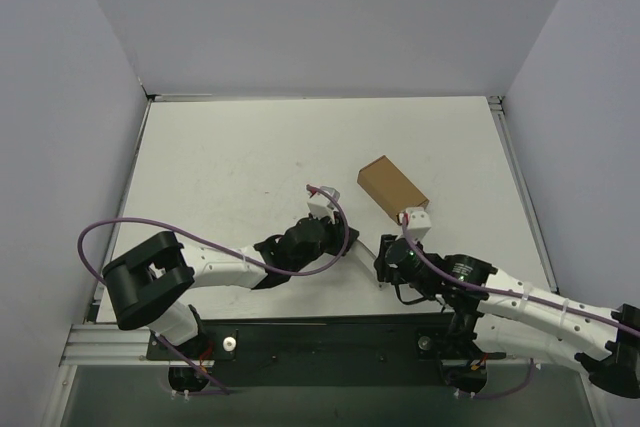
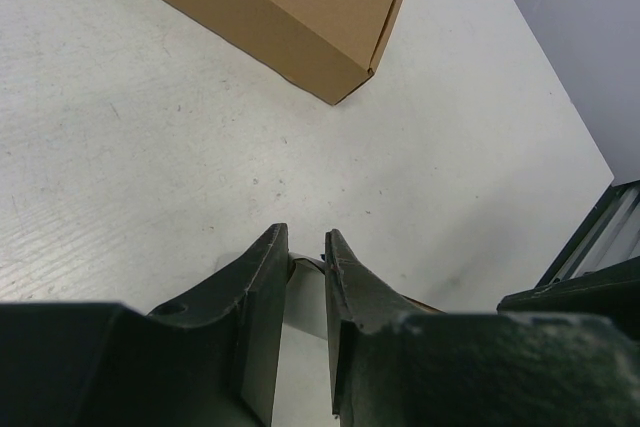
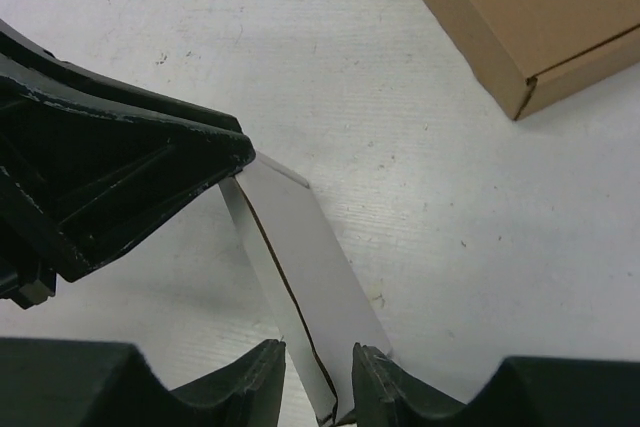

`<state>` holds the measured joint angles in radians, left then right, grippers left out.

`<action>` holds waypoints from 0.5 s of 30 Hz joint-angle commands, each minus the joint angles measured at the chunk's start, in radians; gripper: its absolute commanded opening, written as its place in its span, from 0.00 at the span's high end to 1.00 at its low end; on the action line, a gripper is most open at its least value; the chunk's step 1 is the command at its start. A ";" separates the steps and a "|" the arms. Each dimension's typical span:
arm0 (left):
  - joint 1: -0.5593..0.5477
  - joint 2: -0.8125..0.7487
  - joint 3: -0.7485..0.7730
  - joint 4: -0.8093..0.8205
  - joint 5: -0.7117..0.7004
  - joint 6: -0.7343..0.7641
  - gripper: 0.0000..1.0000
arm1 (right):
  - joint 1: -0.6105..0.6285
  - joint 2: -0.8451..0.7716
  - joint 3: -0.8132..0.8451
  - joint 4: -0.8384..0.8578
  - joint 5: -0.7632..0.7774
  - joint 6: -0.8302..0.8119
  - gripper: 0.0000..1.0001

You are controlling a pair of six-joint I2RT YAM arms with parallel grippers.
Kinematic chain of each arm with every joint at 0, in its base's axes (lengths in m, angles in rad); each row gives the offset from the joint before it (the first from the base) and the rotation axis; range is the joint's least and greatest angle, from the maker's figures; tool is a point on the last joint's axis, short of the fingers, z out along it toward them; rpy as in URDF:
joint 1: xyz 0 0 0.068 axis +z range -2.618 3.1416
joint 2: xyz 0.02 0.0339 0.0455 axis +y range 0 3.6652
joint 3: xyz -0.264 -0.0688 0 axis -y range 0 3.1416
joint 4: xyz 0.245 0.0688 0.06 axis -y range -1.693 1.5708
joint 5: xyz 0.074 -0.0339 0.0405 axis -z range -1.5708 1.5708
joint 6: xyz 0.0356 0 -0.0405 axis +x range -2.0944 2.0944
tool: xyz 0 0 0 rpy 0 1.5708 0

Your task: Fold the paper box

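The left gripper point(image 2: 305, 239) clamps the paper box point(image 3: 300, 257) at one end. Its long axis runs between the right gripper point(image 3: 318, 352) fingers; if they pinch, I cannot tell.

Left gripper point(image 2: 307, 239), right gripper point(image 3: 320, 359) — narrow-jawed, tips near.

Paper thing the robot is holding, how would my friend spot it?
Start at the white table and look toward its near edge. There, a slim white-grey paper box runs from the black left end effector into the right end effector. Unlike the closed brown cardboard box nearby, it is pale and slim.
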<state>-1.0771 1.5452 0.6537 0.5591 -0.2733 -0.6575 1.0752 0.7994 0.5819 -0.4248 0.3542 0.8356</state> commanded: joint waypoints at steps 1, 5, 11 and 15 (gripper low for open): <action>-0.020 0.053 -0.032 -0.197 0.025 0.032 0.71 | 0.015 0.043 0.045 0.067 0.035 -0.162 0.69; -0.020 0.052 -0.031 -0.200 0.020 0.032 0.71 | 0.029 0.053 0.027 0.061 0.048 -0.184 0.76; -0.021 0.076 -0.049 -0.153 0.022 0.024 0.71 | 0.087 0.081 -0.019 0.063 0.095 -0.145 0.92; -0.027 0.087 -0.072 -0.108 0.017 0.012 0.73 | 0.166 0.133 -0.013 0.020 0.189 -0.083 0.99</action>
<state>-1.0801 1.5658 0.6468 0.6086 -0.2768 -0.6613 1.1839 0.8780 0.5812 -0.3595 0.4381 0.6880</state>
